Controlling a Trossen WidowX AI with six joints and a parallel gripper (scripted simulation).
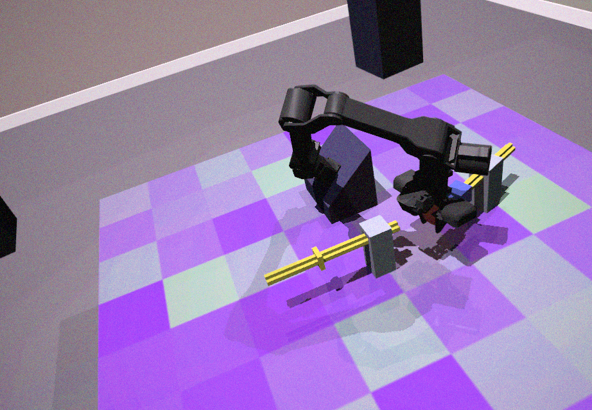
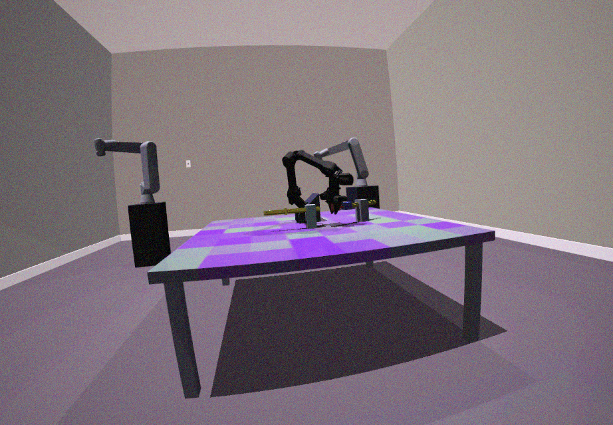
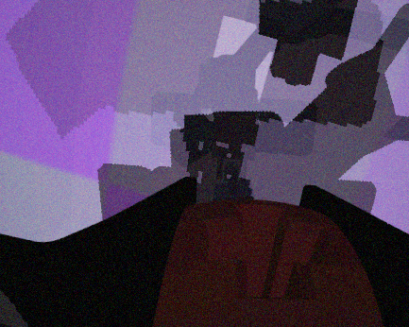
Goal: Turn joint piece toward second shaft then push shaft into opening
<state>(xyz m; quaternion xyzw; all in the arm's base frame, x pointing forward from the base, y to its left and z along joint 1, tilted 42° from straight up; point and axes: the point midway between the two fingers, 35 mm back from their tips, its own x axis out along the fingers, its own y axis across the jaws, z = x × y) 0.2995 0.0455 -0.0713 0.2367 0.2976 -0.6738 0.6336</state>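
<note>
The red joint piece point(image 1: 429, 213) point(image 3: 251, 255) sits between the fingers of my gripper point(image 1: 432, 220) point(image 2: 334, 209) point(image 3: 249, 193), which is shut on it from above. Its opening is hidden. A blue hinge part point(image 1: 459, 188) point(image 2: 347, 205) lies beside the gripper, on the end of the first yellow shaft point(image 1: 505, 151) point(image 2: 371, 202), held by a grey block point(image 1: 494, 183) point(image 2: 362, 211). The second yellow shaft point(image 1: 344, 248) point(image 2: 282, 211), with a yellow collar point(image 1: 318, 258), passes through another grey block point(image 1: 383, 252) point(image 2: 310, 216). Its short end points toward the gripper, with a gap between them.
A dark slanted block point(image 1: 351, 171) point(image 2: 314, 200) stands close to my arm's base. The table point(image 2: 322, 261) is checkered. Two other grey arms stand on black pedestals point(image 2: 149, 232) point(image 2: 373, 196) beyond the table. Shadows cross the table around the blocks.
</note>
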